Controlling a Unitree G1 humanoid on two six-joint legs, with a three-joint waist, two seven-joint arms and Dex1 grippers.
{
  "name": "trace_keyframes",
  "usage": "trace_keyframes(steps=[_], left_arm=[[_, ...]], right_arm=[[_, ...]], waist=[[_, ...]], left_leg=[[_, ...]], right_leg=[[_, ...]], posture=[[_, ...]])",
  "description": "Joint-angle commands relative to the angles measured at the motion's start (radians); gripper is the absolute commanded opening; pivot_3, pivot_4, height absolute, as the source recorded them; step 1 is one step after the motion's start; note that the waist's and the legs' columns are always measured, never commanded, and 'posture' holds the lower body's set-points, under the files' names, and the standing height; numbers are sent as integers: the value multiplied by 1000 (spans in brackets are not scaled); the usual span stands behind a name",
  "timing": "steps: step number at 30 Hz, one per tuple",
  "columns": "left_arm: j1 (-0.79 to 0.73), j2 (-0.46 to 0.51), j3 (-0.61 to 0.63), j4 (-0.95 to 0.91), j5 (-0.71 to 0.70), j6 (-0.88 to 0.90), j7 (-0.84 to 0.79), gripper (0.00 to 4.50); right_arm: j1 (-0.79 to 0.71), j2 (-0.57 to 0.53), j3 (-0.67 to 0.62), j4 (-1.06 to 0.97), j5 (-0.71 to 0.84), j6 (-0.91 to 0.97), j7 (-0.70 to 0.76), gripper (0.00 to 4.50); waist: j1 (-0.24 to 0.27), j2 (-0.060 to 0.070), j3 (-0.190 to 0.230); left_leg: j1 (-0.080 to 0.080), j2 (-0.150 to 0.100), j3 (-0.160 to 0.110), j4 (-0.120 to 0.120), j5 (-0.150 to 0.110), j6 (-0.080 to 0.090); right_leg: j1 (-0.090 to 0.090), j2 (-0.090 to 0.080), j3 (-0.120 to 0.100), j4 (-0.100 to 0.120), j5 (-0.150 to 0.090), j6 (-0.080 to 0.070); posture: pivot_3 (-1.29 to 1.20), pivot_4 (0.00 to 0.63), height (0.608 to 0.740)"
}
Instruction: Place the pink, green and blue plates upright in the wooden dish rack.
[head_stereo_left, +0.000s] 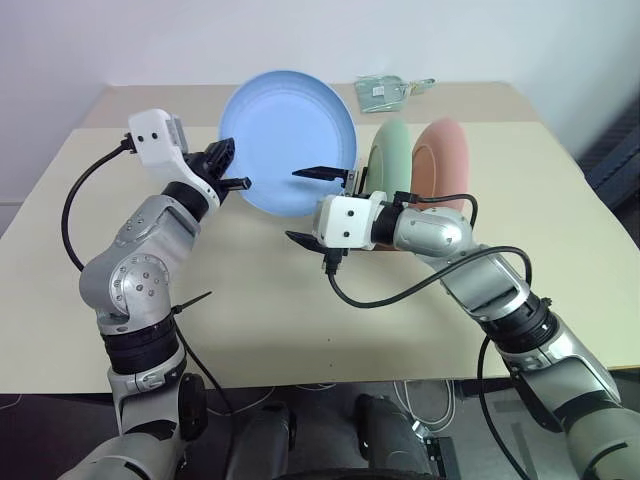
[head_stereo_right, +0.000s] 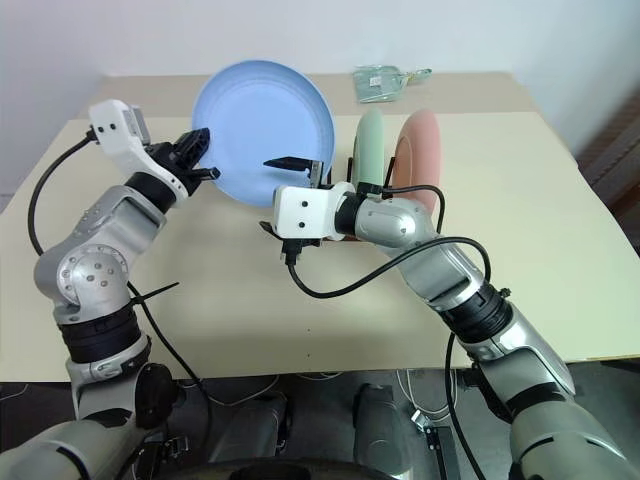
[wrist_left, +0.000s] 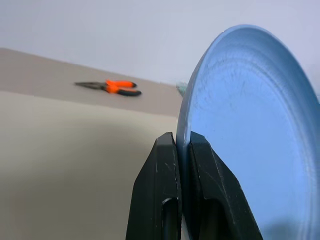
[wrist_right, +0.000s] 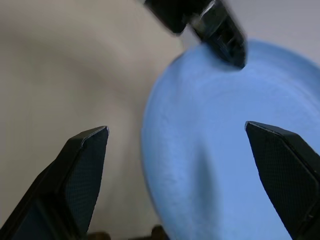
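Observation:
The blue plate (head_stereo_left: 285, 140) is held in the air, tilted nearly upright, with my left gripper (head_stereo_left: 238, 168) shut on its left rim; the left wrist view shows both fingers (wrist_left: 165, 190) pinching that rim (wrist_left: 250, 125). At the plate's lower right edge, my right gripper (head_stereo_left: 310, 205) is open, one finger above and one below. In the right wrist view the plate (wrist_right: 225, 165) lies between its spread fingers. The green plate (head_stereo_left: 392, 155) and pink plate (head_stereo_left: 445, 160) stand upright side by side behind my right hand. The wooden dish rack is mostly hidden there; a dark peg (head_stereo_right: 352, 168) shows.
The beige table (head_stereo_left: 300, 320) has free room in front and on the left. A clear packet (head_stereo_left: 385, 92) lies at the back on a second table. Orange-handled pliers (wrist_left: 117, 87) lie on the far surface. Black cables hang from both wrists.

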Motion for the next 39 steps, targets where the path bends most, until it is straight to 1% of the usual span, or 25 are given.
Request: trace_keyframes(steps=[1,4,8,9,11,12,14,15,16,18,19,22,24,25,28,32,36,39], left_arm=[[7,10,11,-96,-50,22,9,0],[4,3,48,-107,-92,38,36,0],[5,7,71,-107,-125,36,46,0],[1,-2,89,-105,-140,19,47,340],[-32,-37,172,-73,-180,-54,85,1078],[-54,-50,220,-48,-199,-98,111,1518],[-79,-53,277,-10,-209,-167,151,2586],[-73,-23,289,22,-160,-209,152,3054],[-53,21,283,54,-91,-250,141,3054],[38,131,202,94,68,-334,69,3054],[78,163,163,104,107,-360,34,3054],[246,230,-13,100,214,-448,-130,3054],[337,259,-133,82,277,-494,-221,3054],[374,266,-184,72,300,-521,-265,3054],[463,262,-297,42,320,-573,-374,3054],[510,265,-388,6,338,-582,-462,3054],[520,260,-416,-11,341,-572,-506,3054],[521,256,-427,-1,359,-574,-520,3054]], right_arm=[[-29,15,14,87,-98,-113,-17,3588],[-13,25,5,110,-128,-151,-16,2152],[1,35,-7,113,-184,-190,-46,63],[3,39,-13,112,-191,-196,-53,18],[3,52,-28,102,-191,-216,-65,0],[2,63,-36,95,-185,-223,-68,0],[3,82,-53,81,-170,-230,-70,0],[4,105,-73,63,-134,-219,-65,0],[4,131,-96,43,-91,-205,-59,0],[9,197,-165,-19,58,-132,-36,0],[13,225,-196,-48,127,-88,-26,0],[26,313,-319,-174,418,182,-31,0],[31,362,-400,-246,601,364,-84,0],[34,383,-435,-273,667,430,-119,0],[52,461,-543,-323,860,614,-294,0],[97,494,-603,-360,972,737,-444,0],[122,529,-650,-350,1066,803,-566,0],[127,541,-661,-334,1088,817,-620,0]], waist=[[2,0,0],[4,0,0],[5,0,0],[5,0,0],[6,0,0],[6,-1,0],[5,-1,0],[4,-1,0],[1,-1,0],[-4,-1,0],[-4,0,0],[10,-1,-1],[15,-1,-1],[17,-1,-1],[16,-1,-1],[6,1,0],[-2,3,0],[0,3,-1]], left_leg=[[0,0,0,0,0,0],[0,0,0,-1,1,-1],[0,0,0,-1,1,-1],[0,0,0,-1,1,-1],[0,0,0,-1,1,-1],[0,0,0,-1,1,-2],[0,0,-1,-1,1,-2],[0,0,-1,-1,1,-3],[1,0,0,-3,2,-3],[3,0,0,-8,6,-9],[5,1,1,-11,6,-10],[3,1,0,-12,6,-9],[1,0,-3,-11,4,-6],[0,0,-3,-10,4,-6],[0,1,-3,-11,4,-6],[0,2,-3,-13,4,-6],[0,3,-1,-14,5,-6],[0,3,-1,-14,5,-6]], right_leg=[[0,0,0,0,0,0],[0,0,0,0,0,0],[0,0,0,0,0,0],[0,0,0,0,0,0],[0,0,0,0,0,0],[0,0,0,0,0,0],[0,0,0,0,0,-1],[0,0,0,0,0,-1],[0,0,0,0,1,-1],[-1,0,2,-1,1,-1],[-2,2,3,-1,1,-2],[-3,2,3,0,1,-2],[-2,2,2,-1,1,-3],[-2,2,3,-1,1,-3],[-3,2,3,-1,1,-9],[-9,4,3,2,0,-11],[-11,4,4,3,0,-10],[-11,5,4,3,1,-10]], posture=[[0,150,740],[0,150,740],[0,150,740],[0,150,740],[0,150,740],[0,150,740],[0,150,740],[0,150,740],[0,150,740],[0,150,740],[0,150,740],[0,150,740],[0,150,740],[0,150,740],[0,150,740],[0,150,740],[0,150,740],[0,150,740]])
